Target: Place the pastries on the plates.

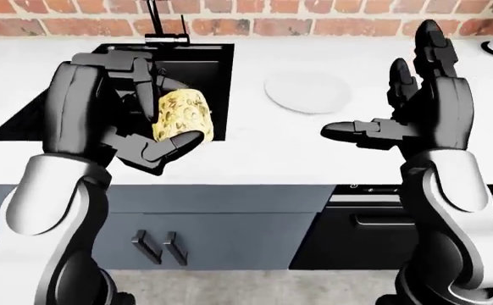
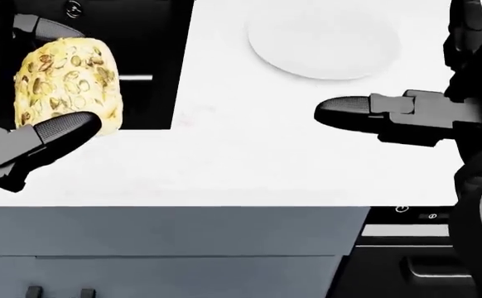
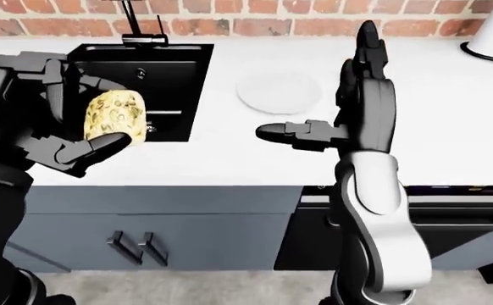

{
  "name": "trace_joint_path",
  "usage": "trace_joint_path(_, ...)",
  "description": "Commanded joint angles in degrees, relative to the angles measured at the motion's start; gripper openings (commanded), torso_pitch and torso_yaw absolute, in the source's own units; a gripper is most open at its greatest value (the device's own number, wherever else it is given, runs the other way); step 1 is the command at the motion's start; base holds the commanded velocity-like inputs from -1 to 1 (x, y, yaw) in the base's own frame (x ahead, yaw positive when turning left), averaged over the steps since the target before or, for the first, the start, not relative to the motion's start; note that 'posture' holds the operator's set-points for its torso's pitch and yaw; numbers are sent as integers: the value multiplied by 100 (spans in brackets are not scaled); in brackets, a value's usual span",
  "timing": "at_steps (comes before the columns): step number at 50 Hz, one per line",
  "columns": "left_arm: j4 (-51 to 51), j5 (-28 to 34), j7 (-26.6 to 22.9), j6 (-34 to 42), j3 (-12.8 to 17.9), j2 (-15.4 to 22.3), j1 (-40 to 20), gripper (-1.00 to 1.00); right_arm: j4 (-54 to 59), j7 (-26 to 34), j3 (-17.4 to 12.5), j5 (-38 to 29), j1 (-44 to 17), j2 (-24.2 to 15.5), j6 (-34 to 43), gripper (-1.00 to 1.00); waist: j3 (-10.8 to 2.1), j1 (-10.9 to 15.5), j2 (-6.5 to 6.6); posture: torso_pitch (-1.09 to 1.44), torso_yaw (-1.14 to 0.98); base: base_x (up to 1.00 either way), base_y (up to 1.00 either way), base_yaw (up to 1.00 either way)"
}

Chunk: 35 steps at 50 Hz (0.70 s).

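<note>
White countertop [image 1: 255, 149] is running across all three views above grey cabinet doors [image 1: 212, 232], with a red brick wall [image 1: 314, 19] closing off the top of the left-eye view. Nearest the camera, the left hand [image 1: 136, 121] is hanging raised over the counter's near edge, its fingers [image 2: 55, 131] wrapping under and behind a nut-studded yellow pastry [image 1: 181, 114] and gripping it upright. Beneath and beyond that hand, the black sink [image 1: 191, 63] is sitting sunk in the counter, with a dark faucet [image 1: 163, 28] rising at its far rim. Off to that hand's right, the right hand [image 1: 399, 121] is standing empty and spread, thumb pointing toward the pastry and the other fingers pointing up. Between the two hands and a little farther away, a pale round plate [image 1: 308, 91] is lying bare on the counter, well apart from the pastry. The carry to the plate looks to be what is coming next. Since the pastry is being held partly over the sink, a loosening grip during the sideways move would probably drop it into the basin. The raised right hand is also standing near the plate and could nudge it.
</note>
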Motion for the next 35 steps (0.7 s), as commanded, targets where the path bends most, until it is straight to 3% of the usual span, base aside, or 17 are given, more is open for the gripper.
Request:
trace_joint_path(1,-143,17,42,-154,153,107,-203,-100,-224,16,53,32,-195,-24,-104,100,-233,26,-24,5,0,0,0,0)
trace_joint_path(3,-121,28,44,-194,130,107,-185,-100,-232,16,49,24,-171,-31,-110,100,-230,5,74,5,0,0,0,0)
trace_joint_path(7,-72,50,43,-252,119,112,-170,-100,-237,35,31,19,-135,-44,-132,100,-289,-40,79,5,0,0,0,0)
trace_joint_path(8,-67,49,47,-255,117,99,-180,-100,-241,39,36,14,-131,-51,-123,100,-449,-40,101,5,0,9,0,0)
trace_joint_path(11,-52,46,42,-227,129,115,-230,-100,-236,44,4,33,-197,-77,-97,100,-204,-54,119,5,0,30,-6,0)
trace_joint_path(14,-47,50,44,-218,115,125,-258,-100,-234,45,13,29,-189,-79,-119,100,-108,-21,183,5,0,60,-26,0)
trace_joint_path(15,-49,37,45,-180,132,136,-300,-100,-240,39,3,38,-202,-73,-110,100,-160,10,201,5,0,60,-27,0)
trace_joint_path(17,-77,19,42,-148,142,151,-312,-100,-198,29,-2,43,-241,-77,-142,100,-240,80,144,5,0,61,-27,0)
trace_joint_path(19,-90,7,51,-122,153,159,-323,-100,-143,-56,-65,93,-276,-1,-183,100,-213,143,68,5,0,54,-21,0)
trace_joint_path(20,-99,-6,57,-106,162,158,-330,-100,-102,-85,-87,131,-275,-2,-250,100,-198,158,-62,5,0,0,0,0)
trace_joint_path(21,-95,0,61,-116,152,169,-323,-100,-66,-109,-1,72,-268,-77,-240,100,-390,144,-255,5,0,0,0,0)
trace_joint_path(22,-99,-6,65,-112,157,167,-321,-100,-51,-110,-9,100,-278,-54,-295,100,-454,113,-400,5,0,0,0,0)
trace_joint_path(23,-102,-7,64,-121,157,170,-308,-100,-43,-101,10,93,-270,-79,-326,100,-224,118,-328,5,0,0,0,0)
trace_joint_path(24,-119,-7,56,-117,167,181,-287,-100,-13,-99,34,70,-255,-92,-339,100,-175,101,-345,5,0,0,0,0)
trace_joint_path(30,-115,-23,72,-138,182,178,-259,-100,6,-165,-7,211,-295,-37,-383,100,-207,-41,212,5,0,0,0,0)
trace_joint_path(32,-120,-39,68,-132,213,190,-257,-100,-63,-190,-51,287,-270,-34,-342,100,-247,-54,105,5,0,0,0,0)
trace_joint_path(35,-118,-51,78,-147,203,188,-237,-100,-97,-210,-46,300,-208,-76,-334,100,-304,1,82,5,0,0,0,0)
